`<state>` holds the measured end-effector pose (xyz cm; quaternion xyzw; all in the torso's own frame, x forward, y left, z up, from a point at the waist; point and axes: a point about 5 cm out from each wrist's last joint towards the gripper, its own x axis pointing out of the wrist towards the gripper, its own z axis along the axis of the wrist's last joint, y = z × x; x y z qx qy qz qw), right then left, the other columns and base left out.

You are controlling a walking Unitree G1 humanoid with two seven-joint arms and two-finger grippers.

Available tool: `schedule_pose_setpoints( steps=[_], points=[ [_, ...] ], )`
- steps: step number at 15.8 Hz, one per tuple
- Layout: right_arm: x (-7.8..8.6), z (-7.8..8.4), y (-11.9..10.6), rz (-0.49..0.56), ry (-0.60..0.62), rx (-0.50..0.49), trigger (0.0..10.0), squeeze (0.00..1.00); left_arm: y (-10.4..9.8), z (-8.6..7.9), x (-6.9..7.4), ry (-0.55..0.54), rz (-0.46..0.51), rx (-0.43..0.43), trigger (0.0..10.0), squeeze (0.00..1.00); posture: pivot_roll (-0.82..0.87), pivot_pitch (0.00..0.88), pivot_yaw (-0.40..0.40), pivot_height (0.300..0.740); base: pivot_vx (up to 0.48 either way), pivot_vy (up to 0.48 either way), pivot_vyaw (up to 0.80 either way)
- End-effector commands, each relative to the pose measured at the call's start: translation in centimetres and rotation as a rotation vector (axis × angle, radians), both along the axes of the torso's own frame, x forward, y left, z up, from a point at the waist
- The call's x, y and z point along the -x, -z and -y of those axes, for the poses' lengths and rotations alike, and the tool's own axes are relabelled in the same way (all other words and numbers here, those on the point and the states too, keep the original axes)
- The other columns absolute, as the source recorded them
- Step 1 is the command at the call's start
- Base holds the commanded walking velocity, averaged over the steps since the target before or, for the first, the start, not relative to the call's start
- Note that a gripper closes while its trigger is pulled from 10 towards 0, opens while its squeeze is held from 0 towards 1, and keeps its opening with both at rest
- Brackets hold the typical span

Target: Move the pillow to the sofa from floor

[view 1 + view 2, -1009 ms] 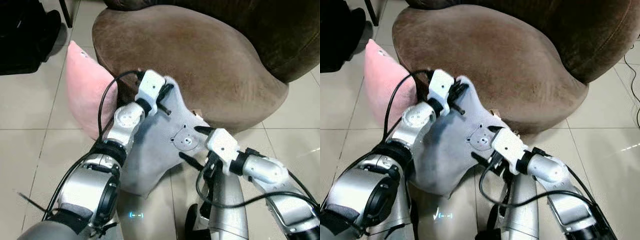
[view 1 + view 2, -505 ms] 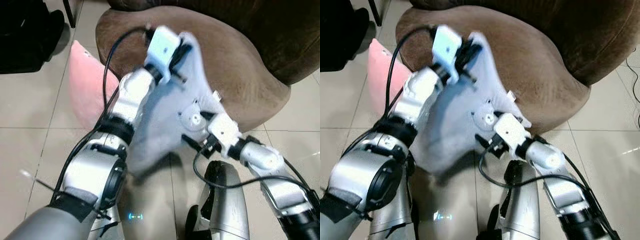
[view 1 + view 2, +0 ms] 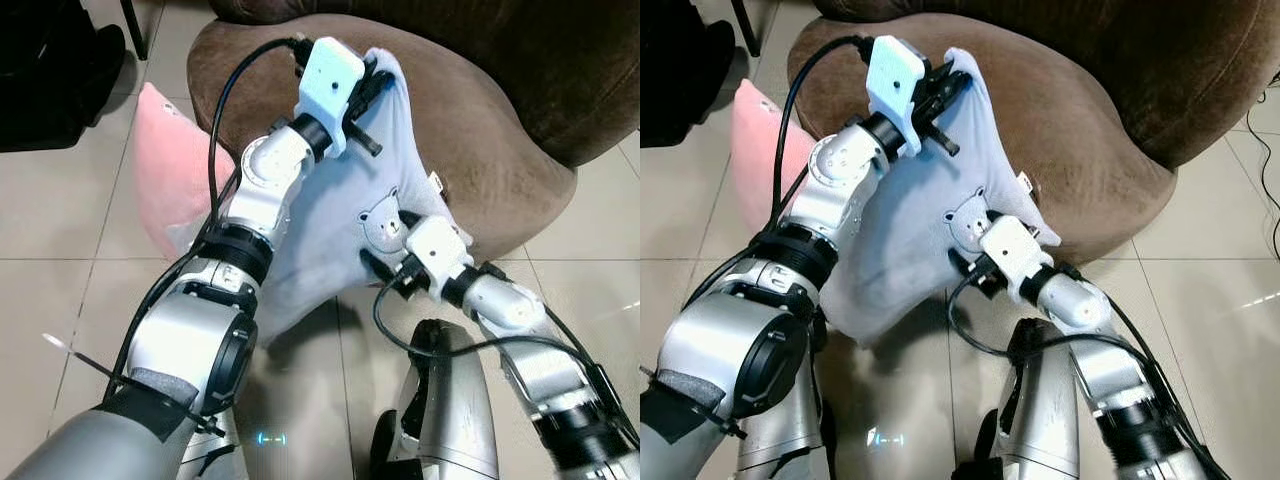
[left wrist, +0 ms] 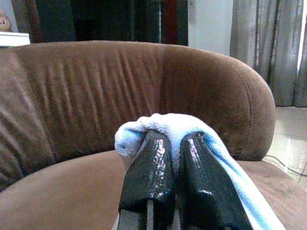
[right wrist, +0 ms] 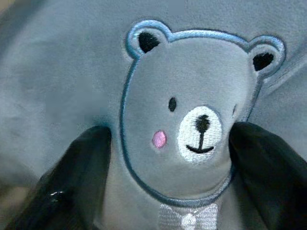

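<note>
A pale blue-grey pillow (image 3: 320, 230) with a stitched bear (image 5: 192, 120) hangs half raised, its upper part lying against the brown sofa's seat (image 3: 480, 130) and its lower corner down near the floor. My left gripper (image 3: 372, 85) is up over the seat's front, shut on the pillow's top corner (image 4: 163, 122), which bunches around the two black fingers (image 4: 148, 172). My right gripper (image 3: 392, 242) is open and presses against the pillow's face by the bear, one finger (image 5: 72, 177) on each side of it.
A pink pillow (image 3: 170, 185) leans on the tiled floor against the sofa's left side. A dark object (image 3: 50, 70) stands at the far left. The sofa's backrest (image 4: 96, 96) rises behind the seat. My own legs (image 3: 450, 410) stand just below the pillow.
My left gripper has lifted the pillow's top corner up and forward, from beside the sofa's base to over the seat. The right gripper stayed at about the same height on the bear patch.
</note>
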<state>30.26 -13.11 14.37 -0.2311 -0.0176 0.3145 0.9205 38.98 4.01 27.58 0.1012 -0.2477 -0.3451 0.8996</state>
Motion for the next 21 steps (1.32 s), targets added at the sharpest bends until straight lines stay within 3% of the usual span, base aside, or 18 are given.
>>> schedule_pose_setpoints(
  steps=[1, 16, 21],
  points=[
    [0.0, 0.7, 1.4, -0.056, 0.045, 0.034, 0.0, 0.0, -7.2, 2.0, 1.9, 0.091, 0.262, 0.096, 0.0, 0.0, -0.02, 0.194, -0.109, 0.423, 0.0, 0.0, 0.0],
    [-1.1, 0.9, 1.0, -0.016, 0.128, 0.04, 0.0, 0.0, -6.7, 2.2, 1.9, 0.096, 0.241, 0.086, 0.0, 0.0, -0.01, 0.198, -0.102, 0.423, 0.0, 0.0, 0.0],
    [-1.2, 0.9, 1.0, -0.012, 0.147, 0.025, 0.0, 0.0, -5.6, 2.0, 1.8, 0.094, 0.211, 0.078, 0.0, 0.0, 0.0, 0.188, -0.095, 0.423, 0.0, 0.0, 0.0]
  ],
)
